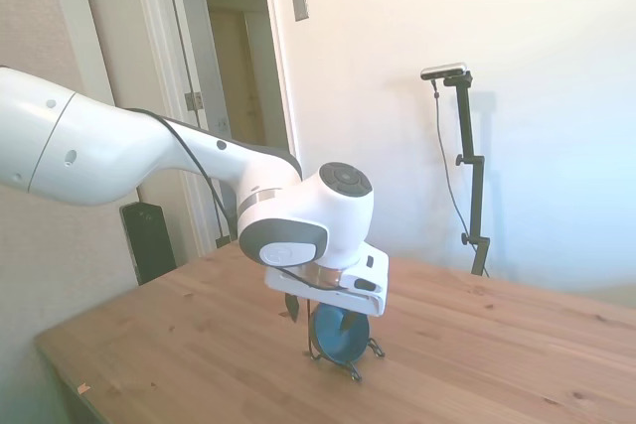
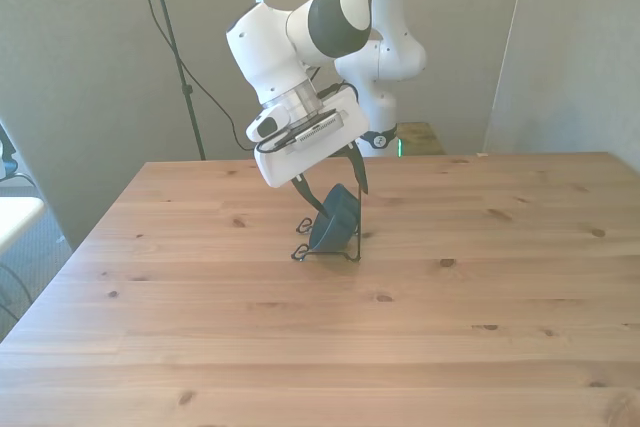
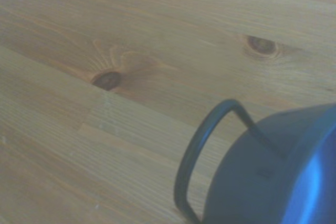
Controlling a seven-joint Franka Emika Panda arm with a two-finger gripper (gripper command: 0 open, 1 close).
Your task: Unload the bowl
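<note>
Currently sitting tilted in wire rack (image 2: 325,247): bowl (image 2: 334,220). Gripper (image 2: 330,179) spread, fingers straddling bowl rim.

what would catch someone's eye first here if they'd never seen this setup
The white arm stands out first: it bends low over the middle of the wooden table, with the gripper right above the bowl. Next comes that small blue bowl itself, propped on edge in a thin black wire rack. The dark fingers sit spread on either side of its upper rim.
</note>
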